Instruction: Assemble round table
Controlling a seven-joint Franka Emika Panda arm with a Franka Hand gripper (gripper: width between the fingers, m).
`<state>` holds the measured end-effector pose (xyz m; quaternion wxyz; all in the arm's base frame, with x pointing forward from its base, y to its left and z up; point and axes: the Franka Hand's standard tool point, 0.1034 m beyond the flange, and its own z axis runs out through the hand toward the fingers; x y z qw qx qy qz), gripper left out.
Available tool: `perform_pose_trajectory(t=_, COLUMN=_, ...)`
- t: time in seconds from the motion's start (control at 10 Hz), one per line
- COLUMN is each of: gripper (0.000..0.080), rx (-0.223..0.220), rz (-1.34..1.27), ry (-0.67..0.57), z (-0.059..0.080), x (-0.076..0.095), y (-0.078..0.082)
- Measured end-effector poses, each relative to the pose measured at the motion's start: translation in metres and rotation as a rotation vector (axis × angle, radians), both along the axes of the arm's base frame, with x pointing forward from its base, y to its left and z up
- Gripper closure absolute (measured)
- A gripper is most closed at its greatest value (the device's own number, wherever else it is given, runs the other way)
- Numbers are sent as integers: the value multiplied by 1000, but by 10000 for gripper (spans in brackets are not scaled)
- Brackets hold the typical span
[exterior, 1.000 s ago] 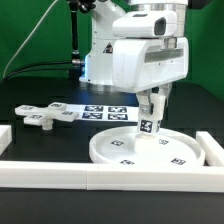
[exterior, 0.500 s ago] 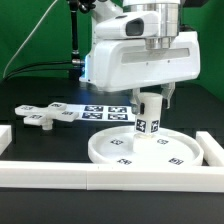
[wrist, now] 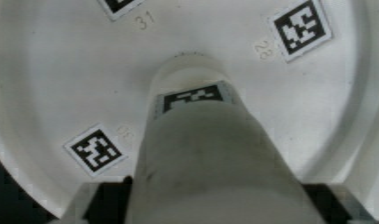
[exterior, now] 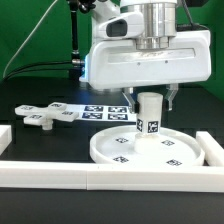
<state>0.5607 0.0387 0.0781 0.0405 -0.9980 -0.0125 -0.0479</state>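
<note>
The large rimmed round disc (exterior: 118,152) lies flat on the black table. The short thick post (exterior: 150,120) stands upright on the disc near its middle. My gripper (exterior: 150,100) comes down from above and is shut on the post's upper part, one finger on each side. In the wrist view the post (wrist: 212,150) fills the space between the dark pads (wrist: 118,200), with the tagged disc (wrist: 79,80) below it. The flat cross-shaped piece (exterior: 45,115) lies apart at the exterior view's left.
The marker board (exterior: 105,112) lies behind the disc. A long white rail (exterior: 100,178) runs along the front, and another rail (exterior: 212,148) stands at the exterior view's right. A green backdrop and a black pole stand behind.
My hand has turned about its vertical axis while staying on the post. The post has gone from slightly tilted to upright on the disc.
</note>
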Motion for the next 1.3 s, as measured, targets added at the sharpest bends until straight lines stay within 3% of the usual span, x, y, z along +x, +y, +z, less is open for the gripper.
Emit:
perform_pose_trajectory(t=0.2, gripper=390, rx=20, rz=-141, ry=2, z=-1, x=1, y=-2)
perform_pose_trajectory(t=0.9, gripper=390, rx=137, rz=-1006, ry=62, z=-2, x=-1, y=-6)
perform_pose_trajectory(t=1.3, gripper=389, rx=173, rz=-1198, ry=88, z=-3, x=-1, y=-6)
